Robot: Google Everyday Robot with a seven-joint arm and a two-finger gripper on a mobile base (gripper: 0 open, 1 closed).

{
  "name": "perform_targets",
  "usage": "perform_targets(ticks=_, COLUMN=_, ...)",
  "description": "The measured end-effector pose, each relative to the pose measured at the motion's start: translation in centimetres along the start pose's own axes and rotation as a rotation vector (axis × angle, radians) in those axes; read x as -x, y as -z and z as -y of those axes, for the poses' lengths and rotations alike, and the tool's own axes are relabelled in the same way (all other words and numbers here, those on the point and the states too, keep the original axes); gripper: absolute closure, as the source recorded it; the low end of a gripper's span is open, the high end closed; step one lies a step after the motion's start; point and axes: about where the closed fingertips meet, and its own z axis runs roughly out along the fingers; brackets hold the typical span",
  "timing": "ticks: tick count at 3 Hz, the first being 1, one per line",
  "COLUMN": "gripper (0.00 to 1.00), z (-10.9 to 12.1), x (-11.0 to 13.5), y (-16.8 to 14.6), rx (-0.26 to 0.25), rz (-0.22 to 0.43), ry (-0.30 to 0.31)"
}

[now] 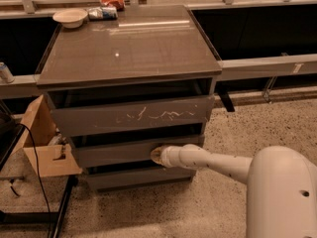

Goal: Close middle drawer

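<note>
The middle drawer is a plain grey-brown flat front below the drawer front marked with white scratches. It stands a little out from the cabinet, with a dark gap above it. My gripper is at the end of the white arm that reaches in from the lower right. Its tip rests against the right half of the middle drawer's front. The lowest, darker drawer front sits just below my arm.
The cabinet's flat top carries a white bowl and snack packets at its far edge. An open cardboard box stands on the floor at the left, beside a black frame with a cable. Speckled floor lies to the right.
</note>
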Motion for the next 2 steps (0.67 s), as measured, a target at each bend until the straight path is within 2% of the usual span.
perform_targets(ticks=1, gripper=1.0, z=0.0, x=-0.6, y=0.1, rx=0.007, rz=-0.011, ry=-0.004)
perform_targets(ticks=2, gripper=1.0, z=-1.4, x=-0.3, y=1.9, rx=0.06, rz=-0.015, ry=-0.016)
